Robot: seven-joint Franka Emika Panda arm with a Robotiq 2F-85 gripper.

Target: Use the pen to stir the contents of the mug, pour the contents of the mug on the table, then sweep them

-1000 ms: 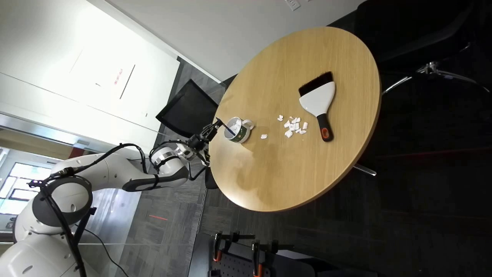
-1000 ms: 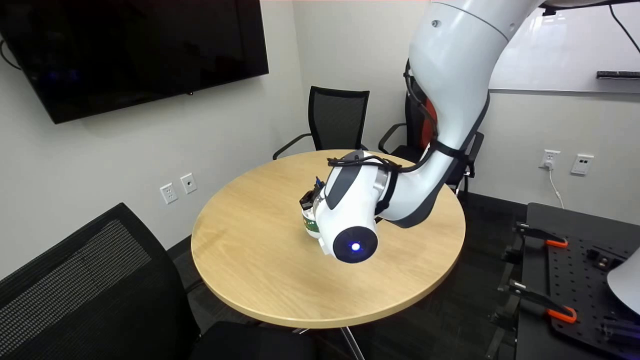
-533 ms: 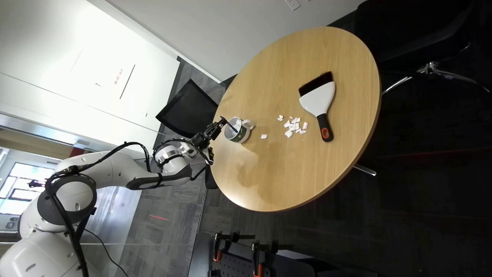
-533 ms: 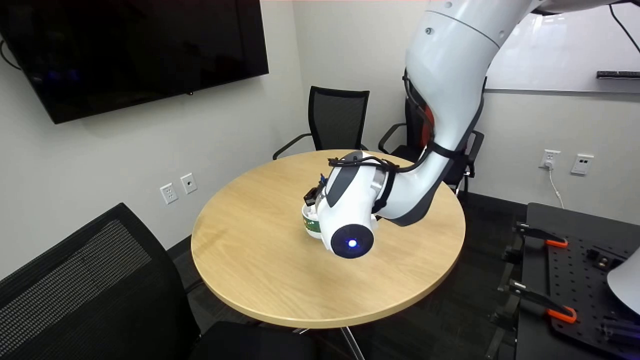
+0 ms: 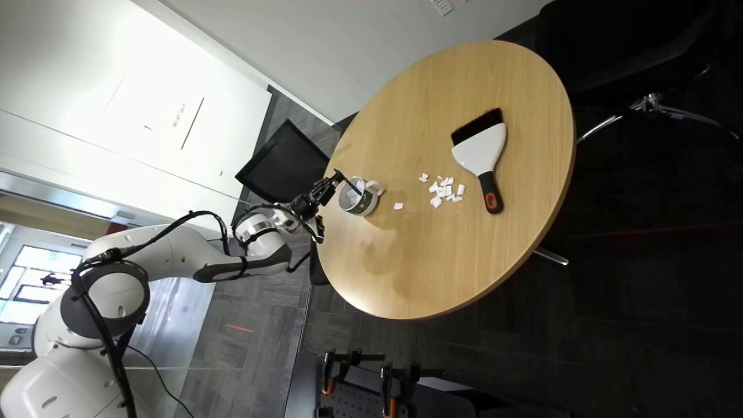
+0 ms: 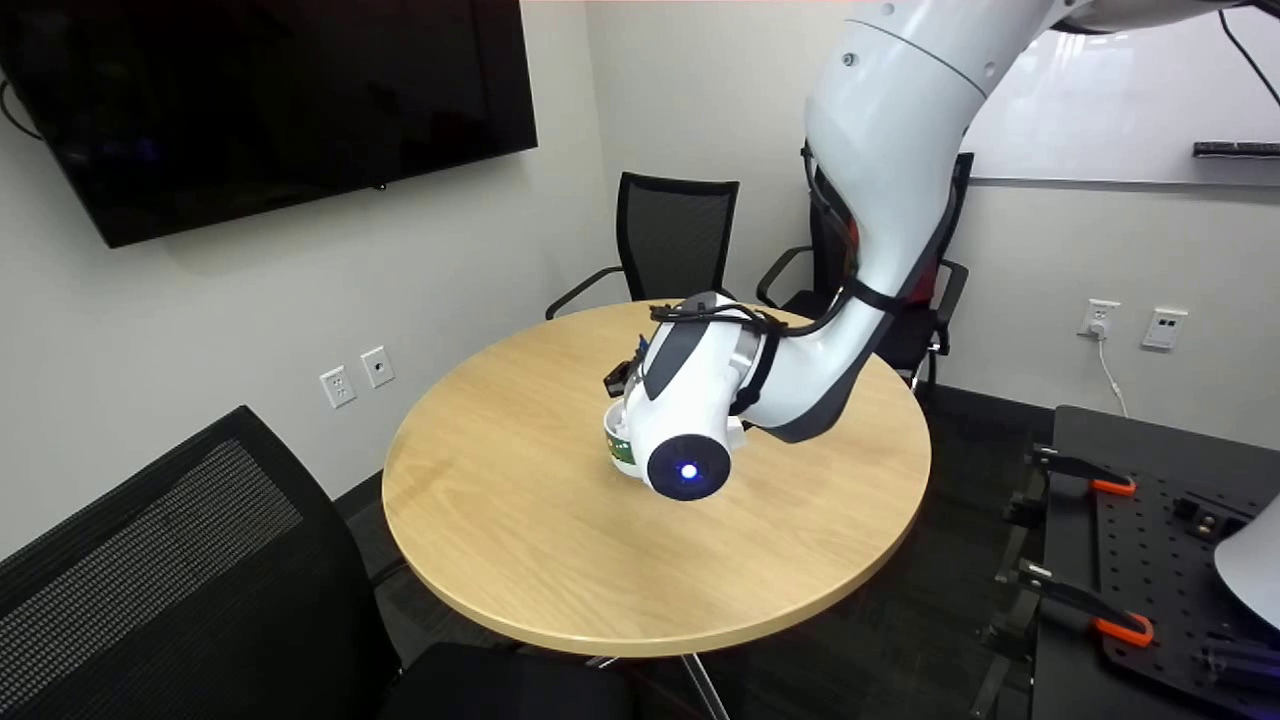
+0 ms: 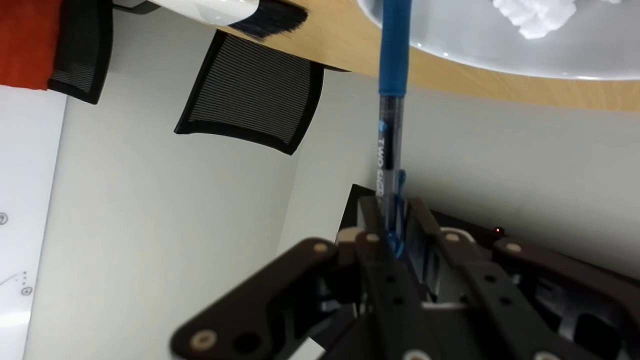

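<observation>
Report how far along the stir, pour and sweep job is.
Done: the gripper holds the pen. In hand: stirring, it seems; the pen appears to dip into the mug. Left, it seems: pouring, as the mug stands upright with white bits inside; then sweeping, since the brush lies on the table near loose white pieces.

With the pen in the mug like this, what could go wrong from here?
The pincer grips a slim pen, which might twist or slip if it pushes against the mug. Nothing visible steadies the mug on the table, so a hard sideways stroke could slide or tip it. Stirring may flick out the white bits inside; loose pieces lie on the table near the brush, so spilled ones could be hard to tell apart.
</observation>
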